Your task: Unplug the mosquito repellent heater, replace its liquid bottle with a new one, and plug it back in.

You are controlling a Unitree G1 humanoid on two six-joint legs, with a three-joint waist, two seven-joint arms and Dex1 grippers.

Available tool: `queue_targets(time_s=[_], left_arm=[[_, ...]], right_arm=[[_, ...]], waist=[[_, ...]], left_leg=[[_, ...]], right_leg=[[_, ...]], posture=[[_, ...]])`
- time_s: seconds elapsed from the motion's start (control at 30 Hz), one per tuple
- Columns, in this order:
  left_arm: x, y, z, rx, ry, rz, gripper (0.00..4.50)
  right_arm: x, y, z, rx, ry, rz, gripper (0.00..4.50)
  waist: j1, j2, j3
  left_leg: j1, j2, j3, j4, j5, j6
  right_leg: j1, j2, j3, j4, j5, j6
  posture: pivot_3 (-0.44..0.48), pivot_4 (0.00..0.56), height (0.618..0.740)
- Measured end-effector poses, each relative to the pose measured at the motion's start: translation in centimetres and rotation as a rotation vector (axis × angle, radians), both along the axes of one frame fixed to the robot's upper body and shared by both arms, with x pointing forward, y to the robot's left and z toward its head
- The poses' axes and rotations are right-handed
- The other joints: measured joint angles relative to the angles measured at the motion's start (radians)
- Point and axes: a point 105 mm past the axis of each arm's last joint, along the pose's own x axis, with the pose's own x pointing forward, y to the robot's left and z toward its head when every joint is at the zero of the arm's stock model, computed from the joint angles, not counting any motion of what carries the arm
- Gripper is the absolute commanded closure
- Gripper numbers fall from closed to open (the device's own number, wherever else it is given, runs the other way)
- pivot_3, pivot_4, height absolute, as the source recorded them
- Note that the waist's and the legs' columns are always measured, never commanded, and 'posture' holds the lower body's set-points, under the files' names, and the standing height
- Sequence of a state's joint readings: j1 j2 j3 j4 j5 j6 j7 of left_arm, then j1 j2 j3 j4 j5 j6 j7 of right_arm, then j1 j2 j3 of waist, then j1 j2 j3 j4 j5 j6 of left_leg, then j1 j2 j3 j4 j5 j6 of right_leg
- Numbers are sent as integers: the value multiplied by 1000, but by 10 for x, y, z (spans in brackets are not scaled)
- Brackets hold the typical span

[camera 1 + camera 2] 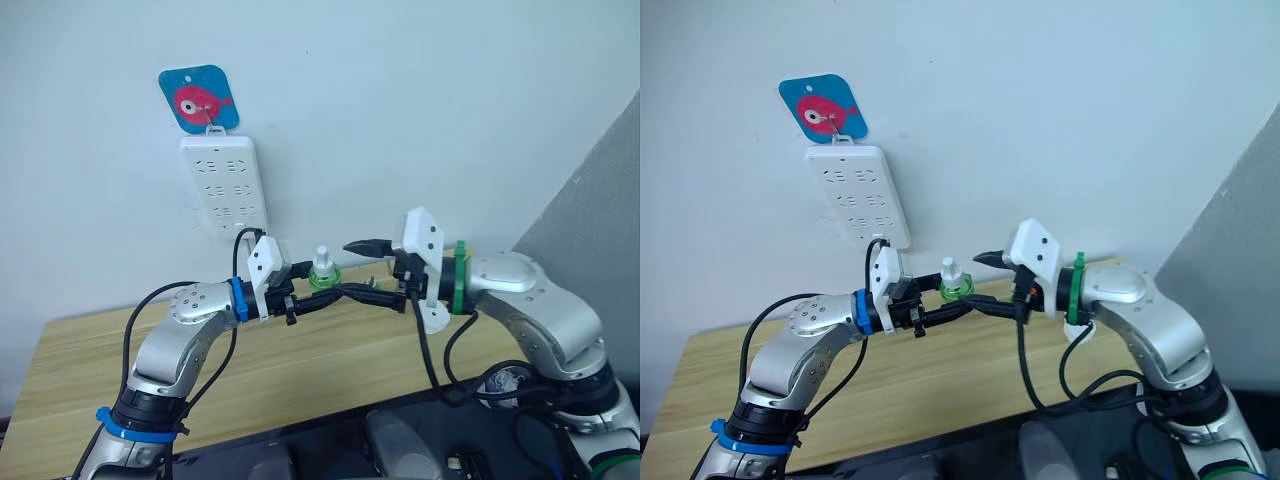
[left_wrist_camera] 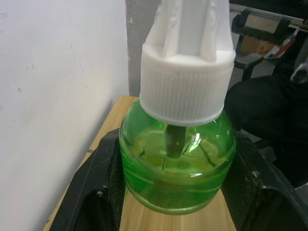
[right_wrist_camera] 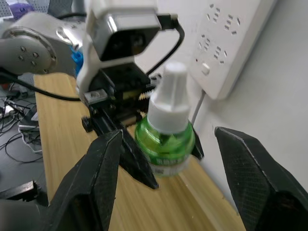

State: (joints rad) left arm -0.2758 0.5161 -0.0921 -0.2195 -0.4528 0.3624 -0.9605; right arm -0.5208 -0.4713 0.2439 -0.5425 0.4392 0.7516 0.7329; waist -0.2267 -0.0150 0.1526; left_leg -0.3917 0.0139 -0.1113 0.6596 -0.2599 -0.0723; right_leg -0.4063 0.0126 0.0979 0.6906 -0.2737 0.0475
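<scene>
A green liquid bottle [image 1: 323,273] with a white ribbed cap stands upright by the wall, below the power strip. My left gripper [image 1: 318,292] is shut on it, with a black finger [image 2: 91,192] pressed against each side of the green body [image 2: 178,163]. My right gripper [image 1: 350,268] is open and faces the bottle from the right. Its fingers [image 3: 96,178] stand wide to either side of the bottle [image 3: 166,139] without touching it. The mosquito repellent heater is out of view.
A long white power strip [image 1: 225,185] hangs on the wall from a blue hook sticker [image 1: 198,98], its sockets unoccupied. A wooden table [image 1: 100,350] runs along the wall beneath both arms. A grey panel [image 1: 600,190] stands at the right.
</scene>
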Motion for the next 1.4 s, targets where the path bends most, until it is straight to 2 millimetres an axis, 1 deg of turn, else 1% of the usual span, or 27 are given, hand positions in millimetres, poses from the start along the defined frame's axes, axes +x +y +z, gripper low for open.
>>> queue_targets(time_s=[0.2,0.33,0.43,0.53,0.7,0.83,0.97,1.03,1.13,1.23,1.4], left_arm=[[-1,-1,-1,3,2,-10,2227],[-2,-2,-2,3,3,-13,2227],[-2,-3,-2,2,4,-15,2227],[-1,-3,-3,7,4,-10,2227],[1,-2,-4,12,5,8,2227],[1,-2,-4,9,5,9,2227],[-1,-2,-5,8,2,-3,2227],[-1,-2,-5,7,-2,-8,2227],[0,-1,-7,6,3,-6,2227],[0,-1,-7,6,2,-5,2227],[0,-1,-6,4,-4,-7,2227]], right_arm=[[9,33,1,42,-14,-39,1324],[16,43,-1,36,-17,-63,1324],[20,39,-3,16,-27,-89,1324],[22,31,-7,-5,-21,-100,1324],[19,9,-10,-15,36,-93,1324],[16,-3,-10,-23,59,-86,1324],[20,-25,-8,-56,65,-127,1324],[17,-32,-7,-74,58,-121,1324],[4,-30,-6,-76,72,-61,1324],[-1,-24,-3,-49,76,-37,1324],[2,3,7,33,36,-47,1324]], waist=[[2,0,0],[3,0,0],[4,0,0],[4,0,0],[5,0,0],[4,0,0],[5,0,0],[5,0,0],[4,0,0],[3,0,0],[1,0,0]], left_leg=[[-1,0,0,0,0,0],[-1,0,-1,0,0,0],[-1,0,-1,0,0,0],[-1,0,-1,0,0,0],[-1,0,-1,0,0,0],[-1,0,0,0,0,0],[-1,-1,0,0,0,0],[-1,-1,0,0,0,0],[-1,0,0,-1,0,1],[-1,0,0,0,0,1],[-1,0,0,0,0,0]], right_leg=[[0,-1,0,-1,1,-1],[0,-1,-1,-1,1,-1],[0,-1,-1,-1,1,-1],[0,-1,-1,-1,1,-1],[0,-1,-1,-1,1,-1],[0,0,0,-1,0,-1],[0,-1,0,-2,0,0],[0,-1,0,-2,0,0],[0,0,0,-2,-1,1],[0,0,0,-1,-1,1],[0,0,0,-1,0,1]], posture=[[-251,104,734],[-248,103,734],[-246,103,734],[-246,103,734],[-253,109,734],[-258,109,734],[-260,108,734],[-260,109,734],[-260,108,734],[-261,107,734],[-260,103,734]])
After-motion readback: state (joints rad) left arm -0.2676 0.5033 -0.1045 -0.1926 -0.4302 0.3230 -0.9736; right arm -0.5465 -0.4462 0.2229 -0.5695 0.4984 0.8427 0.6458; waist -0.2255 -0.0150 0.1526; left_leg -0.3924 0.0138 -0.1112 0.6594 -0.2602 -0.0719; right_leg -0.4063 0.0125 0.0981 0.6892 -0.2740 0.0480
